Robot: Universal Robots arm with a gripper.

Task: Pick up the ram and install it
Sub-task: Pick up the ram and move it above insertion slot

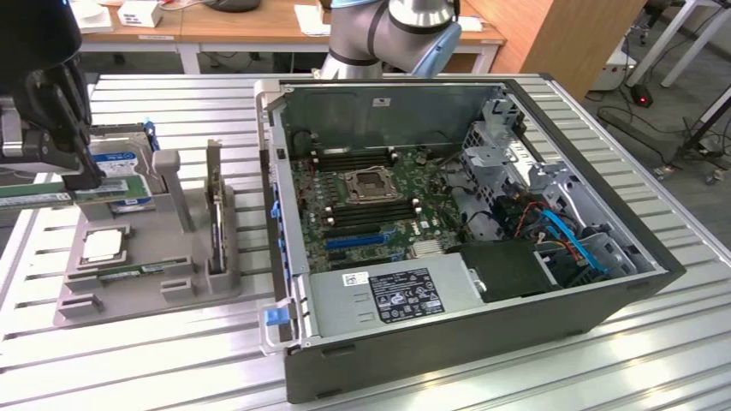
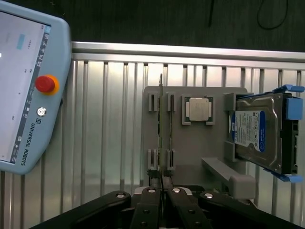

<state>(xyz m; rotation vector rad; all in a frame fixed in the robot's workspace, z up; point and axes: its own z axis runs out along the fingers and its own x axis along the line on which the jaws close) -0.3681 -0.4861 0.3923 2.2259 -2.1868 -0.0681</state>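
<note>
We see a silver ribbed table (image 1: 137, 368) under a plain grey holder (image 1: 149, 295). The hard drive (image 2: 252, 133) wears a blue-and-white label (its frame is blue too). The motherboard (image 1: 342, 201) is green with blue slots (image 1: 354, 241). The case (image 1: 480, 342) is dark grey, the gripper (image 2: 162, 183) black, the ram (image 1: 34, 198) pale green. The pendant (image 2: 28, 95) is pale blue with 1 red button (image 2: 45, 84).

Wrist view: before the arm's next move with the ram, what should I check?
1. Gripper shut on the ram: ok.
2. Ram straight in the grip, seen edge-on: ok.
3. Ram clear of the holder: cannot tell.
4. Computer case open on its upper side: ok.
5. Memory slots in the case look empty: ok.
</note>
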